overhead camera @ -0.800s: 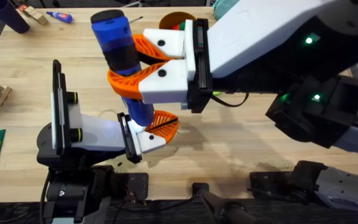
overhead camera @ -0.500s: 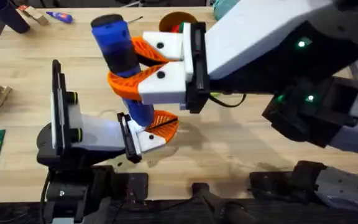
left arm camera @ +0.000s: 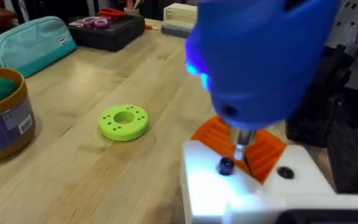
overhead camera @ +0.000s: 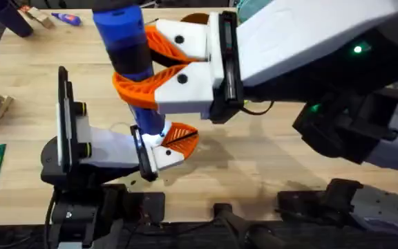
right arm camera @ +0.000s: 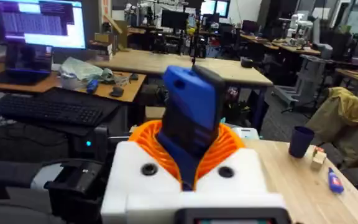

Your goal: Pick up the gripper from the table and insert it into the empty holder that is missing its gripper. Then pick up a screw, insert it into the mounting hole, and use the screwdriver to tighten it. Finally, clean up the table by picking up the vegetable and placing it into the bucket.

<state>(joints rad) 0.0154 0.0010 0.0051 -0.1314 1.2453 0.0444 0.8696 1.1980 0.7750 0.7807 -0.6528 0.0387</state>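
Right tool (overhead camera: 138, 66) clenched around the blue screwdriver (overhead camera: 126, 48), upper centre of overhead frame, tip down on the white holder (overhead camera: 163, 156) at lower centre, where the orange gripper (overhead camera: 179, 137) sits; left tool state: cannot tell; bucket (left arm camera: 2, 115) on surface (overhead camera: 268, 149)

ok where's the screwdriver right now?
Overhead, left of centre: the screwdriver stands near-upright, clamped in the right gripper, its tip down on the holder beside the gripper.
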